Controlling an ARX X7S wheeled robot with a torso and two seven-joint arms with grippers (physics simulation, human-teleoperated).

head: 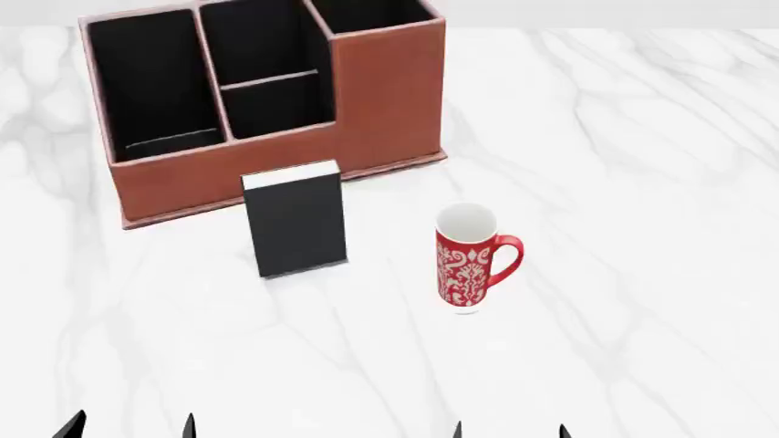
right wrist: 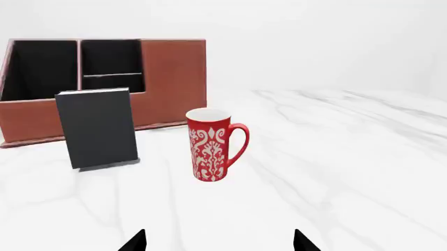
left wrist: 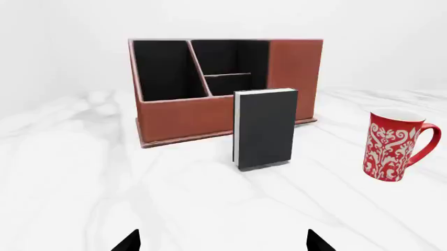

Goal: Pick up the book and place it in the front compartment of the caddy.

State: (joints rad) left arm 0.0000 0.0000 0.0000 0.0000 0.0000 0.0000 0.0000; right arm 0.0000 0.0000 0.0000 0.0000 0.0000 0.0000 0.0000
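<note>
Well beyond both claws, book stands upright.

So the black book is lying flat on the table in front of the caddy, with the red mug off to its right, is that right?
Not quite. The book stands upright, not flat, as the head view shows. It is in front of the caddy, with the mug to its right.

A simulated desk-like setting is shown, rendered without real walls: a white marble tabletop is set against a blank pale backdrop. An office or study is suggested by the leather-look caddy, with a book and mug placed just before it.
</note>
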